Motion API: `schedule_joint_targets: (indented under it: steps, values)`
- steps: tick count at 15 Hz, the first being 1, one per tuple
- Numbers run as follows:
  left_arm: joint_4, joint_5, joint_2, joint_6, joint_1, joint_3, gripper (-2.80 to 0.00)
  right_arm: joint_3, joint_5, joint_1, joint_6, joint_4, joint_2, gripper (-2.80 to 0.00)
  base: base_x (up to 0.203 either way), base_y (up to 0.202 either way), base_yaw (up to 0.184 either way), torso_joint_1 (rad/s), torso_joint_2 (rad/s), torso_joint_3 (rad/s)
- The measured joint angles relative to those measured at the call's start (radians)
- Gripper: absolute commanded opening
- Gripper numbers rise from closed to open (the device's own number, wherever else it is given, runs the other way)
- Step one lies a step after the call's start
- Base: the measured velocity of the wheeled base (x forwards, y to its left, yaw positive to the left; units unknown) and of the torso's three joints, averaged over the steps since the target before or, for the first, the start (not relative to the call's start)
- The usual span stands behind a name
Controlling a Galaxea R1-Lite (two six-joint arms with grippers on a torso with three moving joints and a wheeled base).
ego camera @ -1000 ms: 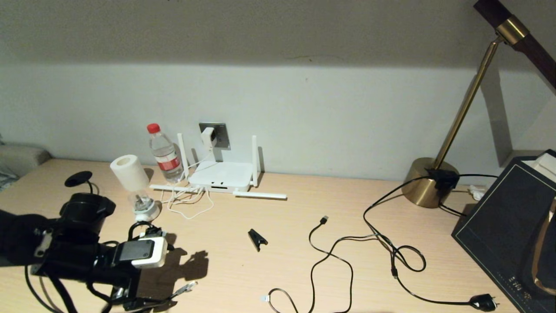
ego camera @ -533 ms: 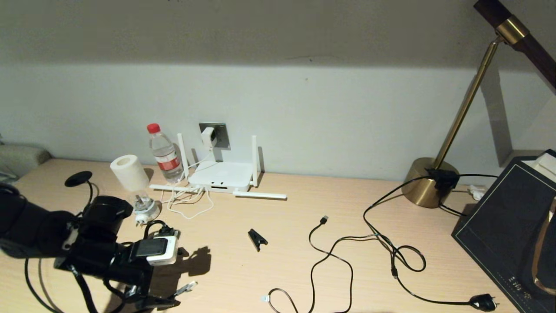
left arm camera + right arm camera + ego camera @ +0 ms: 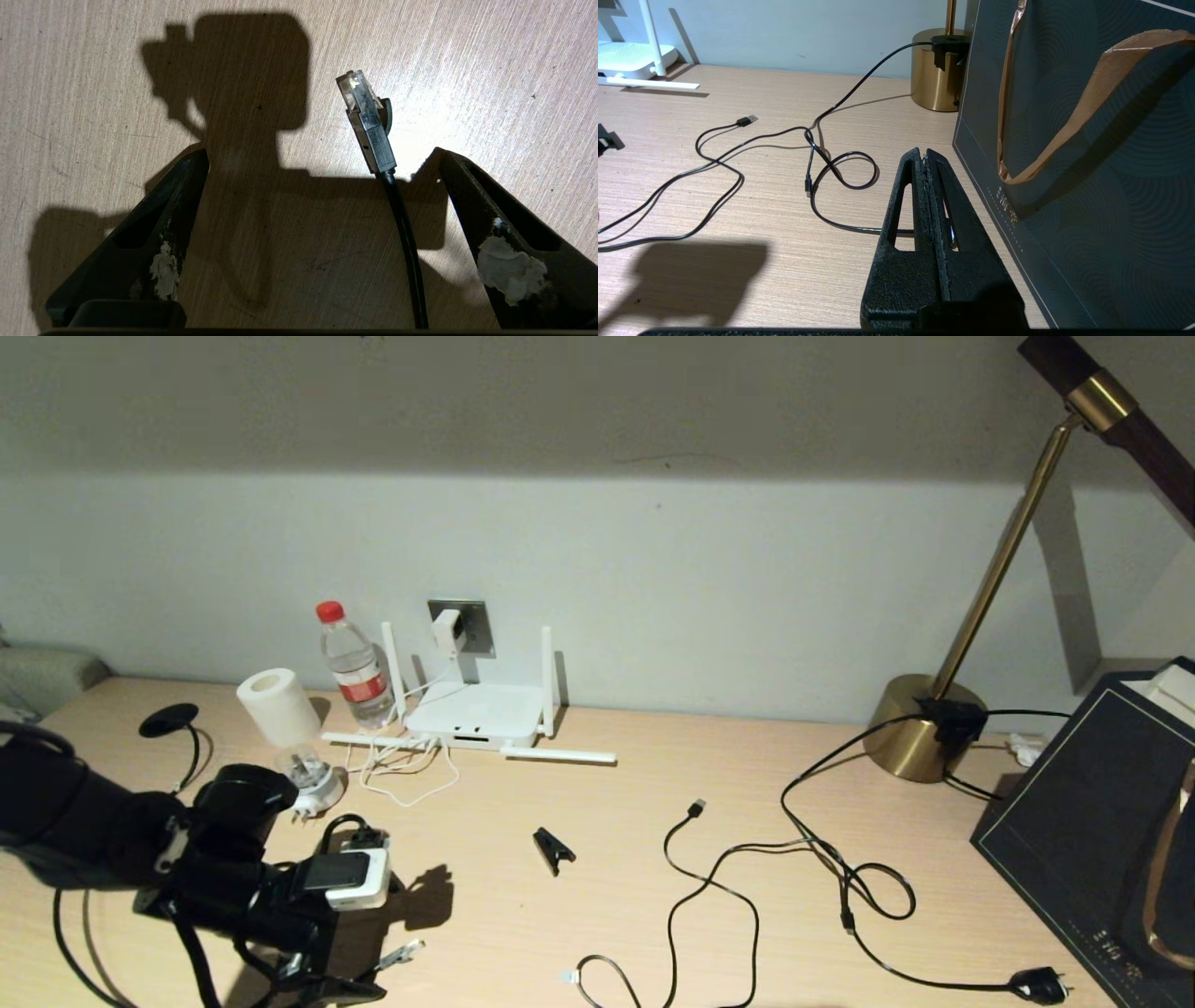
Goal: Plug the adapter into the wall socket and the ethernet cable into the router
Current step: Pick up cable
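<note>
— What's on my left?
— My left gripper (image 3: 322, 158) hangs spread wide over the ethernet cable (image 3: 373, 140), flat on the desk (image 3: 597, 859), connector pointing away from the wrist.
— Right?
— My right gripper (image 3: 926, 156) sits pressed closed beside the dark bag (image 3: 1087, 154); contents hidden.

adapter (image 3: 449, 632) in wall socket (image 3: 476, 623), router (image 3: 476, 713) below, bottle (image 3: 354, 665) left
</note>
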Motion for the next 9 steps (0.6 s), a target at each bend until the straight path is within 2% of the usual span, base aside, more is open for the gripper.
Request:
schedule_joint_targets:
  steps: [5, 6, 9]
  values:
    - [-0.002, -0.001, 0.012, -0.016, -0.012, 0.003, 0.0, 0.0, -0.001, 0.0, 0.0, -0.001, 0.0, -2.8, 0.0, 0.0, 0.0, 0.0, 0.0, 0.0]
    - [-0.002, -0.002, 0.013, -0.02, -0.013, 0.004, -2.8, 0.0, -0.001, 0.0, 0.0, -0.001, 0.0, -2.8, 0.0, 0.0, 0.0, 0.0, 0.0, 0.0]
    - [0.0, -0.001, 0.015, -0.029, -0.017, 0.008, -2.8, 0.0, -0.001, 0.0, 0.0, -0.001, 0.0, -2.8, 0.0, 0.0, 0.0, 0.0, 0.0, 0.0]
